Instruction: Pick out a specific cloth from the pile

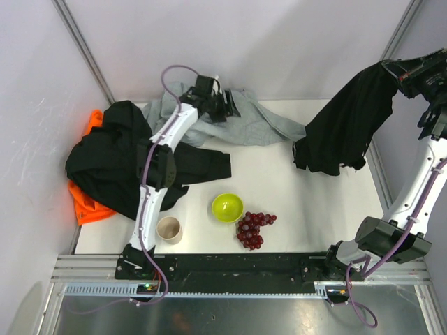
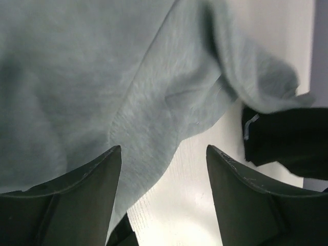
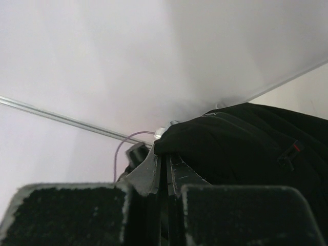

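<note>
Top external view gives me the cloth (image 1: 342,122) hanging at the far right, clamped at its upper end in my right hand (image 1: 408,70), well apart from the pile (image 1: 119,164) at the left edge of the tabletop (image 1: 314,216). A grey sweatshirt (image 1: 269,125) sprawls between them, its edge near the cloth's hem. My left hand (image 1: 218,103) hovers over that sweatshirt, fingers apart. A green bowl (image 1: 228,206), grapes (image 1: 255,229) and a cup (image 1: 169,229) sit along the near side.
</note>
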Robot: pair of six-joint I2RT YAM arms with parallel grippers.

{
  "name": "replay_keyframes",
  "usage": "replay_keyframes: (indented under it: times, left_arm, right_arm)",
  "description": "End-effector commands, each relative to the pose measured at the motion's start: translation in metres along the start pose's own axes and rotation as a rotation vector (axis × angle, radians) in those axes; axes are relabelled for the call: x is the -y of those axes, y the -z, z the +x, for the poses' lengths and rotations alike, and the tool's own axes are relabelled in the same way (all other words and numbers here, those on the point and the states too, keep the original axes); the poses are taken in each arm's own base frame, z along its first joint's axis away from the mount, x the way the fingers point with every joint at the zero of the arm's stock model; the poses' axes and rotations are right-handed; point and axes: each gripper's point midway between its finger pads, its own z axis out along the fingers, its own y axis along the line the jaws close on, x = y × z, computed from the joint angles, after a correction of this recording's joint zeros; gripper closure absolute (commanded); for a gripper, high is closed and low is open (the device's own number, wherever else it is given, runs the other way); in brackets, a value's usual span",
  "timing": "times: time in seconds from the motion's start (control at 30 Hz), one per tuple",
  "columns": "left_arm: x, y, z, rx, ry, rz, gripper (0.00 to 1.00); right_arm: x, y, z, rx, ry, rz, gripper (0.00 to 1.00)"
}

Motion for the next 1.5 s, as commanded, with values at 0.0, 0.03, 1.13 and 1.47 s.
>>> replay_keyframes:
  times: [0.0, 0.03, 1.13, 1.47]
  left_arm:
    - [0.022, -0.019, 0.036, -0.103, 0.023, 0.103, 0.29]
    - [0.02, -0.024, 0.042, -0.118, 0.029, 0.104, 0.29]
    - [-0.33, 0.131, 0.074, -0.247, 0.138, -1.046, 0.54]
    - [-0.285, 0.15, 0.016, -0.117, 0.106, -0.869, 0.41]
  right_arm:
    - [-0.021, 0.015, -0.003, 0.042, 0.059, -0.039, 1.0]
    - [-0.02, 0.015, -0.002, 0.04, 0.057, -0.037, 1.0]
    - [-0.052, 0.029, -0.049, 0.171, 0.11, -0.062, 1.0]
    - [-0.04, -0.006, -0.065, 0.168, 0.126, -0.072, 1.0]
